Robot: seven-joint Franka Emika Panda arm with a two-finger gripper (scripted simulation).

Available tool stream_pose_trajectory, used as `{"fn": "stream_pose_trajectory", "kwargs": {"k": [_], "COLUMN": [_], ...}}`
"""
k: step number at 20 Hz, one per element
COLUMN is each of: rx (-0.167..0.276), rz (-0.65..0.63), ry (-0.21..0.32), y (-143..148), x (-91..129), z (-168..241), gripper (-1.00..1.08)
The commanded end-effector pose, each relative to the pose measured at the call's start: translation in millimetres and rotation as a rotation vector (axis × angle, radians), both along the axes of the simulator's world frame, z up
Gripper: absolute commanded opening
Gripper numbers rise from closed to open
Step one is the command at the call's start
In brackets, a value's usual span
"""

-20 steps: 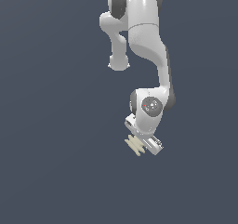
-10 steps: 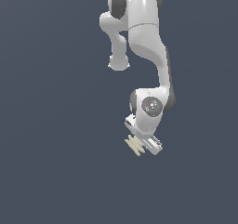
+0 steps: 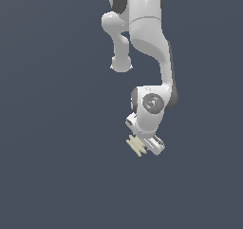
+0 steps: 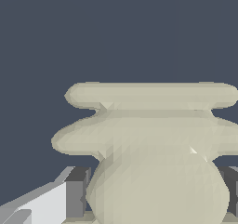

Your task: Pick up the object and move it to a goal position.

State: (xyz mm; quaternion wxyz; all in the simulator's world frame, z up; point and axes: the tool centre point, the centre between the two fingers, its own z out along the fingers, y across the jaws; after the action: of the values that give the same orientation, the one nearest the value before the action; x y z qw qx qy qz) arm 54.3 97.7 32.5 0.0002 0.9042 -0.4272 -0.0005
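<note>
The object is a small pale cream ribbed piece with flat fins, sitting at the tip of the white arm's hand in the exterior view. My gripper is shut on the object, its hand tilted toward the exterior view's left. In the wrist view the object fills the lower half of the picture, its fins stacked across it. Dark grey fingers press against its rounded body from both sides. Whether it rests on a surface or hangs free cannot be told.
The white arm reaches down from the top of the exterior view. All around is a plain dark blue-grey ground with no other objects, edges or goal marker showing.
</note>
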Motion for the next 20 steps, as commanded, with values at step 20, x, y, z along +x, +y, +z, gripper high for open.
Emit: {"fn": "stream_pose_trajectory", "kwargs": {"k": [20], "rx": [0.004], "rz": [-0.001], "ry": [0.0], "y": [-83.4], "x": [-63.1], "z": [162.2], "gripper": [-1.0]}}
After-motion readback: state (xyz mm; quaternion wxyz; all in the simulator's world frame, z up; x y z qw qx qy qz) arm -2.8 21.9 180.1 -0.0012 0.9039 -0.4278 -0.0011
